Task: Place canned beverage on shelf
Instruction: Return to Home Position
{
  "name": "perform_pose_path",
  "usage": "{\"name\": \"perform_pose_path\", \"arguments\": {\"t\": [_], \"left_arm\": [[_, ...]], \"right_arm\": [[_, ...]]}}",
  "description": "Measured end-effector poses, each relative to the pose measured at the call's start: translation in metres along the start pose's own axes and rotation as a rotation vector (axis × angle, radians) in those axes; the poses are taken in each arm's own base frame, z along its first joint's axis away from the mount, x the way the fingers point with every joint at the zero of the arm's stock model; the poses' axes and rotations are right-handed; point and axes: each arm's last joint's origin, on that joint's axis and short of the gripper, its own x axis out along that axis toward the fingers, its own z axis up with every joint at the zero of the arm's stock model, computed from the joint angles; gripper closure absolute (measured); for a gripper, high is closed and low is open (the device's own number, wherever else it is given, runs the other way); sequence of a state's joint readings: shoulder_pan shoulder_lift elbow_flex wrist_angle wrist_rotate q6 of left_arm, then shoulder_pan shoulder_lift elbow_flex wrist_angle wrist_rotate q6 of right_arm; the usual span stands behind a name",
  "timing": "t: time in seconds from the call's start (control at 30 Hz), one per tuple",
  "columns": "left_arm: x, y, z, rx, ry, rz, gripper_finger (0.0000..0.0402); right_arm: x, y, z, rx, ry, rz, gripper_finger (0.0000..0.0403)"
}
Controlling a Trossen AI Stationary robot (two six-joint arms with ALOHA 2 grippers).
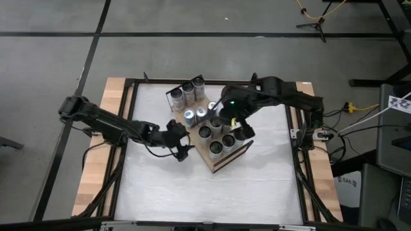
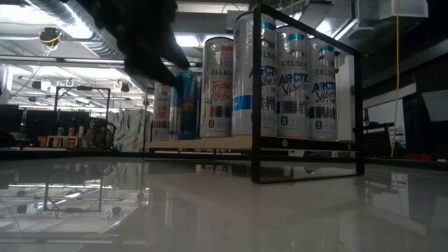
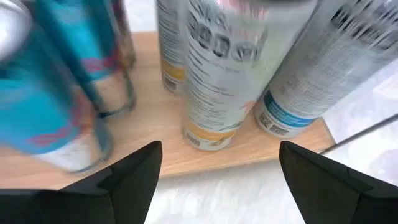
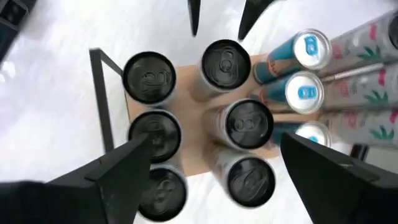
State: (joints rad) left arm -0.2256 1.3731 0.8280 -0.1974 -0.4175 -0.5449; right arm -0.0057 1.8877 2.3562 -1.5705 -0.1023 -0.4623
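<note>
Left hand (image 1: pixel 183 140), fingers (image 3: pixel 134 180) apart, faces shelf (image 3: pixel 152 115) on white table (image 1: pixel 257 186).

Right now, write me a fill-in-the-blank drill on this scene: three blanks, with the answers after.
1. The left claw is ___ and holds nothing.
2. The right claw hangs ___ the cans, looking down on their tops.
3. The white cans on the shelf bear the brand name ___.
Missing words: open; above; CELSIUS.
</note>
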Motion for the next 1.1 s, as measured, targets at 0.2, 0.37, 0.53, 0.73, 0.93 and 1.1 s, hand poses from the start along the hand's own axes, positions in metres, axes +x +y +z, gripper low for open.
{"name": "perform_pose_path", "arguments": {"t": [0.2, 0.37, 0.53, 0.73, 0.93, 1.1], "left_arm": [[-0.039, 0.013, 0.013, -0.01, -0.046, -0.019, 0.0085], [-0.079, 0.029, 0.023, 0.019, -0.131, -0.036, 0.0108], [-0.124, 0.049, 0.032, 0.03, -0.266, -0.079, 0.0152], [-0.169, 0.076, 0.031, 0.085, -0.416, -0.081, 0.0229], [-0.177, 0.09, 0.015, 0.248, -0.512, -0.078, 0.0308], [-0.165, 0.099, -0.009, 0.251, -0.609, -0.095, 0.0361]], "right_arm": [[-0.032, 0.014, -0.008, 0.023, -0.064, -0.034, 0.0055], [-0.066, 0.033, -0.018, 0.011, -0.148, -0.051, 0.0089], [-0.103, 0.056, -0.041, 0.028, -0.227, -0.053, 0.0171], [-0.119, 0.075, -0.082, 0.124, -0.253, -0.047, 0.0302], [-0.093, 0.09, -0.123, 0.125, -0.425, -0.073, 0.0395], [-0.052, 0.104, -0.165, 0.16, -0.555, -0.085, 0.0371]]}}
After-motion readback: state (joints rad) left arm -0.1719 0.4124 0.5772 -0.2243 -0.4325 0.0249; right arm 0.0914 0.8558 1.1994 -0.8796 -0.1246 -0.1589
